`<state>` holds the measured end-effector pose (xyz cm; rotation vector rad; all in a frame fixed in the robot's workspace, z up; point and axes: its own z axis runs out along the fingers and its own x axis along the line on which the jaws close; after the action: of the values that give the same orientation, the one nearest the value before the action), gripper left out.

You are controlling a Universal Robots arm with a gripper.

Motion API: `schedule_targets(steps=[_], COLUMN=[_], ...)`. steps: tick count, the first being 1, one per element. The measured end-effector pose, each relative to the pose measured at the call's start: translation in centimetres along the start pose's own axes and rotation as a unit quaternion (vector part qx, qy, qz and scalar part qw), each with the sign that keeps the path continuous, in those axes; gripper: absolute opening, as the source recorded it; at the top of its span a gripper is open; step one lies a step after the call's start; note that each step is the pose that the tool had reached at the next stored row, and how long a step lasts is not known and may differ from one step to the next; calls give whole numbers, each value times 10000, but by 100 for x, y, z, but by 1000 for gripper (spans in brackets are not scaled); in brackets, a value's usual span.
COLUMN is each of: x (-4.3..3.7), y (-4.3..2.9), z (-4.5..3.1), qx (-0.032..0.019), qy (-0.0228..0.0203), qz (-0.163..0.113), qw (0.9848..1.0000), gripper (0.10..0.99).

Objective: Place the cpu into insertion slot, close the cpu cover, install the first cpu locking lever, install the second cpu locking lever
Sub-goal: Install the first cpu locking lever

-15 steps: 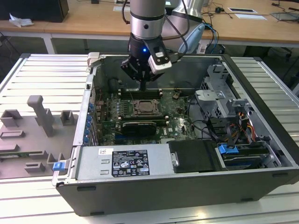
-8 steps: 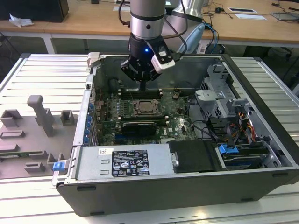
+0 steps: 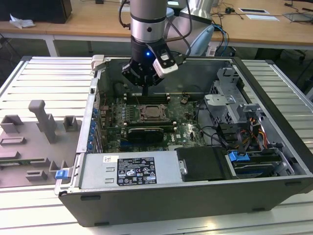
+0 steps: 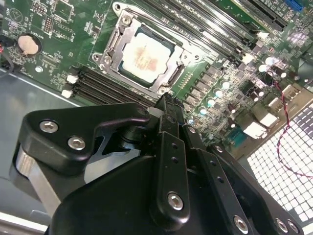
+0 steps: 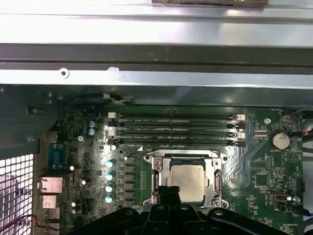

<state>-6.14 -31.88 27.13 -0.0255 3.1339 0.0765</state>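
The cpu point(image 4: 145, 54) is a pale silvery-beige square lying flat in the motherboard's socket, also seen in the first wrist view as the cpu point(image 5: 188, 179) and in the exterior view as the cpu point(image 3: 153, 113). The cpu cover point(image 4: 113, 45) lies down flat as a metal frame around it, in the first wrist view as the cpu cover point(image 5: 186, 160). My gripper point(image 4: 166, 101) hangs just above the board beside the socket's edge, near the memory slots. It is shut with nothing between its fingers, in the exterior view as my gripper point(image 3: 145, 92). Thin levers run along the socket's sides; their latching is unclear.
The open computer case point(image 3: 195, 196) surrounds the board. Memory slots point(image 5: 176, 129) lie beside the socket, a black card point(image 3: 143, 133) in front of it, and the drive cage and cables point(image 3: 239, 122) on the exterior view's right. A grey fixture plate point(image 3: 34, 137) lies on the left.
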Motion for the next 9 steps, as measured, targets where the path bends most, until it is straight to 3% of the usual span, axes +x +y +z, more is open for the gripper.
schedule_targets(steps=[6,9], x=[103,191], y=[1,1], z=[28,36], qx=[0,0], qy=[-19,-18], qz=[-7,-7], qw=[10000,10000], gripper=[106,106])
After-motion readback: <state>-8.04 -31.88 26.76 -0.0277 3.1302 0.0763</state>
